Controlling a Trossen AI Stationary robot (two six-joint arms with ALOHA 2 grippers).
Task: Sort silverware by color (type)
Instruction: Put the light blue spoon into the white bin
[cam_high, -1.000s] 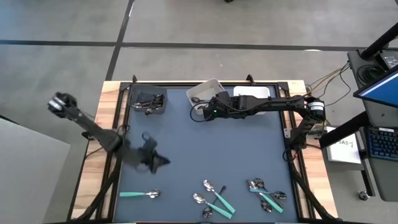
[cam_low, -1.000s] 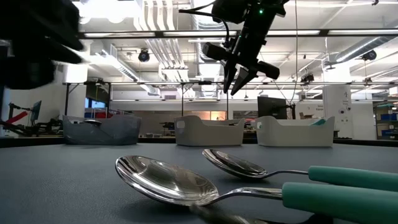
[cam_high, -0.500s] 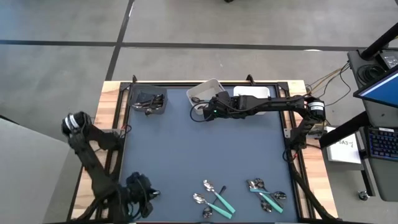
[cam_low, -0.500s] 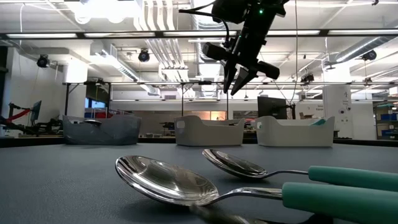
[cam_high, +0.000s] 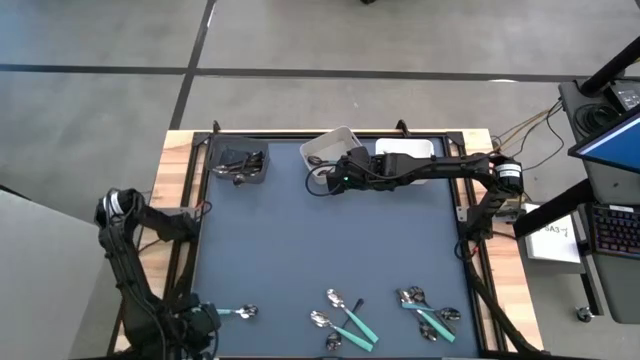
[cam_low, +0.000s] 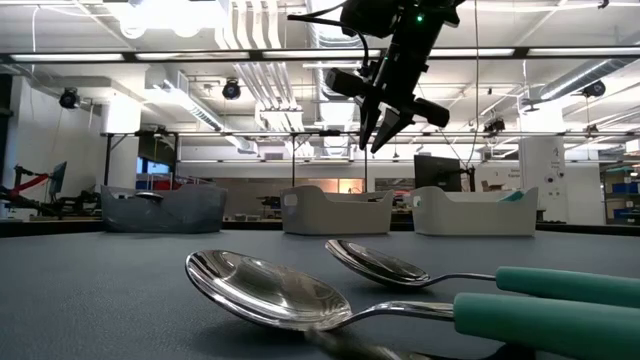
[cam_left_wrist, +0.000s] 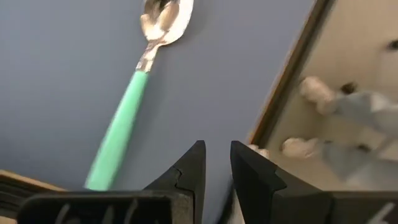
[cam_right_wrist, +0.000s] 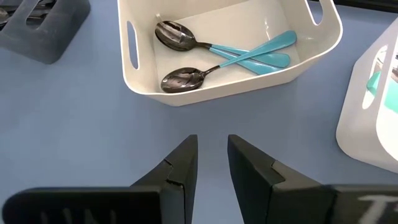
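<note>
My left gripper (cam_high: 200, 322) (cam_left_wrist: 217, 149) hovers at the table's near left corner, open by a narrow gap and holding nothing. A teal-handled spoon (cam_high: 226, 312) (cam_left_wrist: 124, 118) lies flat on the mat just beside it. More teal spoons lie along the near edge in two clusters (cam_high: 345, 318) (cam_high: 428, 314), and two of them fill the low view's foreground (cam_low: 270, 290). My right gripper (cam_high: 322, 182) (cam_right_wrist: 212, 140) (cam_low: 376, 140) hangs above the mat just in front of a white bin (cam_right_wrist: 186, 93), narrowly open and empty. Three teal spoons (cam_right_wrist: 217, 53) lie in that bin.
A second white bin (cam_high: 405, 150) stands to the right of the first, at the far edge. A dark grey bin (cam_high: 240, 165) with dark utensils sits at the far left corner. The table's wooden border (cam_left_wrist: 283, 81) runs close to my left gripper. The mat's middle (cam_high: 320, 250) is bare.
My left arm has swung quickly from the left middle of the mat toward the near edge, passed over the lone teal spoon, and ended at the near left corner. The spoon has stayed where it was.
</note>
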